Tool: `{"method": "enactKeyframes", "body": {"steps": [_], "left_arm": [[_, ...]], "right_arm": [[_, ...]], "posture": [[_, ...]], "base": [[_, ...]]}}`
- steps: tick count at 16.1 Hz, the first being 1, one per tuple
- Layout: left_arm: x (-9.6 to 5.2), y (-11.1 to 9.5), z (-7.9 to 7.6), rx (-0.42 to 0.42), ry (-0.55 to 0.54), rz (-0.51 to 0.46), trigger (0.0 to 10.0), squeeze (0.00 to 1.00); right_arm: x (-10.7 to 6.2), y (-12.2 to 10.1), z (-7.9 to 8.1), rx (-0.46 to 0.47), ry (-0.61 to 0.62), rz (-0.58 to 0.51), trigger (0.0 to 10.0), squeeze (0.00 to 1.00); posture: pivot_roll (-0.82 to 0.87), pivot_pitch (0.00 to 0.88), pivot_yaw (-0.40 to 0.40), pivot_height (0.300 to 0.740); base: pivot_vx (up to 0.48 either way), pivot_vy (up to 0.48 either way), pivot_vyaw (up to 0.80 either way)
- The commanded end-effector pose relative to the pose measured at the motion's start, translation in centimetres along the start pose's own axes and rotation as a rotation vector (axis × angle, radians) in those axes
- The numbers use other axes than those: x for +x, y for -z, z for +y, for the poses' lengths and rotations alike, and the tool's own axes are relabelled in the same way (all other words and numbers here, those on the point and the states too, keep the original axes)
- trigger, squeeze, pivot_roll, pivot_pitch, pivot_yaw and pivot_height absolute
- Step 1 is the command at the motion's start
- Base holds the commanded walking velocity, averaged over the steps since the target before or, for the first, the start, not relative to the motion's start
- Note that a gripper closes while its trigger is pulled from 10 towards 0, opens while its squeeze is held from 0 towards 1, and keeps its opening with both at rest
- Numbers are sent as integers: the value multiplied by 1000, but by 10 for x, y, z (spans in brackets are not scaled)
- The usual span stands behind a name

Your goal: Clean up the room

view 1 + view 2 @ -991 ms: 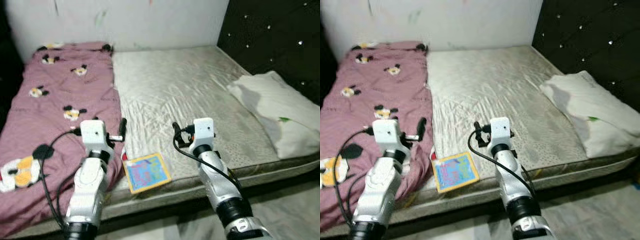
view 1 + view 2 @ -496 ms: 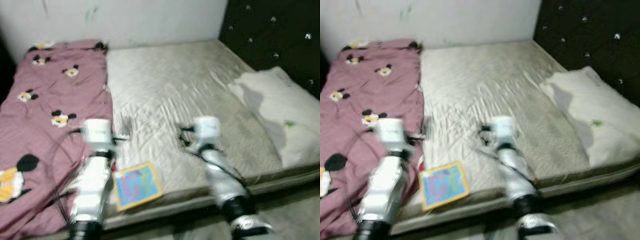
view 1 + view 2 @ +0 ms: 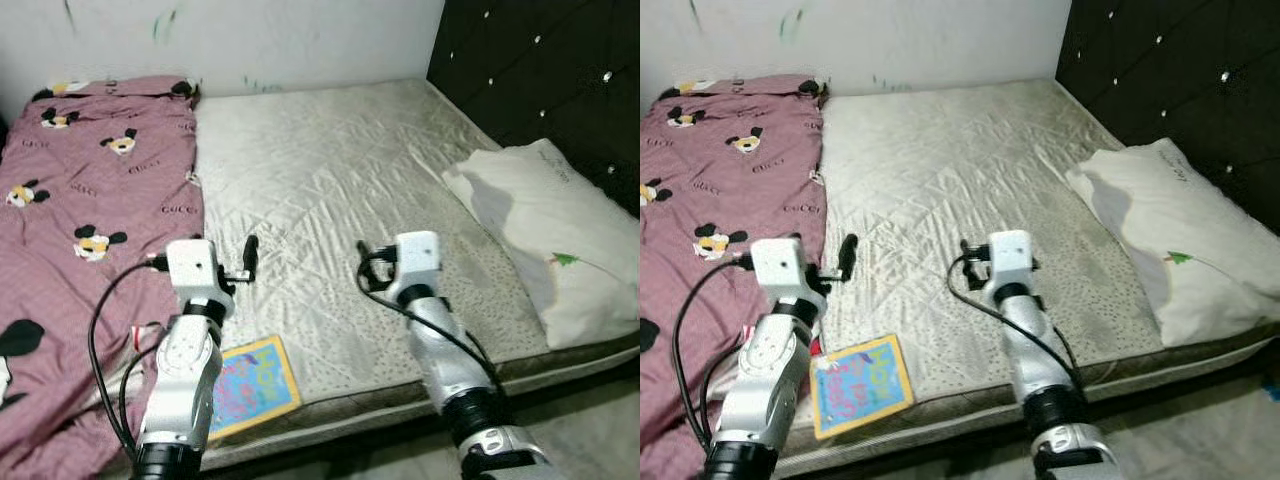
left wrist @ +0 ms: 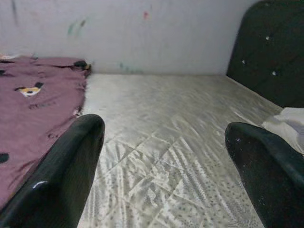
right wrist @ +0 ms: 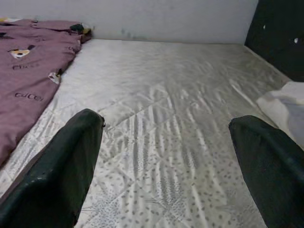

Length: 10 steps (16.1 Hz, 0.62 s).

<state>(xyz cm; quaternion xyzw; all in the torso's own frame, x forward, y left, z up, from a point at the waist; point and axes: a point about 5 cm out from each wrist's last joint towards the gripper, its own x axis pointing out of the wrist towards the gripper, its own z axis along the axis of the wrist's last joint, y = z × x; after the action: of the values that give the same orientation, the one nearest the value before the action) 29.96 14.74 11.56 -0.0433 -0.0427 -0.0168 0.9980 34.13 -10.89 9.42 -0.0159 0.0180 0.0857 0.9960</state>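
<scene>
Currently my left gripper and right gripper hover over the mattress, both spread wide, nothing held. Picture book lies flat at the mattress's near edge, just beside my left arm. Maroon blanket covers the left side; white pillow sits right, by the headboard.

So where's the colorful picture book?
The picture book lies at the mattress's near edge, beside the pink blanket, just under the left arm.
</scene>
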Motion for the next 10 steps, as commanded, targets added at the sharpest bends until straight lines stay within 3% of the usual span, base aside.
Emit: {"method": "enactKeyframes", "body": {"steps": [1,6,10], "left_arm": [[-3,0,9,15,-38,5,10000,0],[1,-1,9,19,-43,3,10000,0],[1,-1,11,16,-56,-2,10000,0]], "right_arm": [[2,-3,10,6,-33,-13,10000,0],[3,-4,10,-13,-40,-20,10000,0],[5,-7,3,8,-9,-28,10000,0]], "posture": [[48,37,-11,740],[45,23,-12,740],[45,0,-6,740]], "base": [[0,0,800],[0,0,546],[0,0,0]]}}
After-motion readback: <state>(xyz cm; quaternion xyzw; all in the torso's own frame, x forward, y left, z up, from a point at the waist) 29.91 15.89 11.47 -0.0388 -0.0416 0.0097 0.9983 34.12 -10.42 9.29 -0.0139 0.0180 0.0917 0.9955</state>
